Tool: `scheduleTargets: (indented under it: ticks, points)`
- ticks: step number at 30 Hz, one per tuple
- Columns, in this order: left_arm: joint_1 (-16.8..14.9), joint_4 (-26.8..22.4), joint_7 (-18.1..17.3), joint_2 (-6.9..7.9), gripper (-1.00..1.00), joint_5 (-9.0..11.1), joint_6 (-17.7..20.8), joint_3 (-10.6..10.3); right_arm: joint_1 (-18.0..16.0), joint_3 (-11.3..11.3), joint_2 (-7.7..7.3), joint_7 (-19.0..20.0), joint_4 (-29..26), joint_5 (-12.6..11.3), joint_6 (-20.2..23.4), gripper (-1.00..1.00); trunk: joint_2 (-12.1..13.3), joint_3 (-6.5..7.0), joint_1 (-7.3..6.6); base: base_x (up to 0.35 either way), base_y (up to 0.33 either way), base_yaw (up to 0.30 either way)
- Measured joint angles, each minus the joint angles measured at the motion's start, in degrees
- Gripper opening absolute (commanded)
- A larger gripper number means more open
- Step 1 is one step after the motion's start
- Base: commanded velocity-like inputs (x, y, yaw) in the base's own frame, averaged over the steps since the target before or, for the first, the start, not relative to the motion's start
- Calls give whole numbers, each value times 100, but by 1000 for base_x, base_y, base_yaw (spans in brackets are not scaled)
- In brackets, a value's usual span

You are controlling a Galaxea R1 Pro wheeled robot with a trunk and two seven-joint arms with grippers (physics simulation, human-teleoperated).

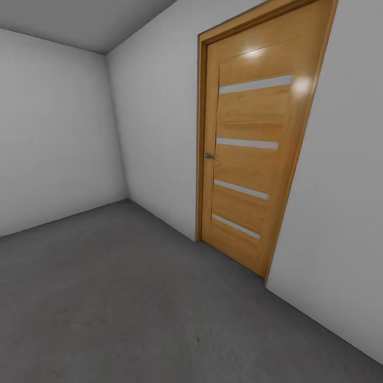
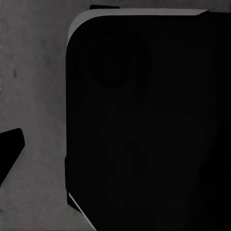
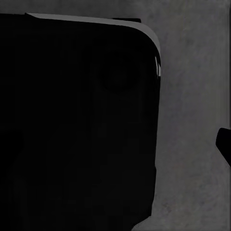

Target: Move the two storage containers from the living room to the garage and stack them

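Robot in the garage: dark grey concrete-like floor (image 1: 133, 298), pale grey walls (image 1: 53, 133), closed light wooden door (image 1: 255, 143). Wrist cameras face down at floor past black robot body (image 2: 144, 125). Gripper state: cannot tell. No containers sighted; likely in transit.

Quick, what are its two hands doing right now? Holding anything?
Left end effector: cannot be told; its wrist view shows a dark bulk over grey floor.
Right end effector: cannot be told, likewise.
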Motion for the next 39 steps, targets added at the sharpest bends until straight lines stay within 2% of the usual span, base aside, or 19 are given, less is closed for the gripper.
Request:
scheduleTargets:
  ticks: [10,25,39]
  points:
    - [0,-1,0,0,100,0,0,-2,0,-8,35,0,-2,-17,-4,100,0,0,0,326,42,-118]
    - [0,-1,0,0,100,0,0,-4,0,-8,23,0,-1,-13,-5,100,0,0,0,314,187,-222]
    - [1,0,0,0,100,0,0,-2,-1,-1,4,2,-2,-4,14,100,0,0,1,270,258,-20]
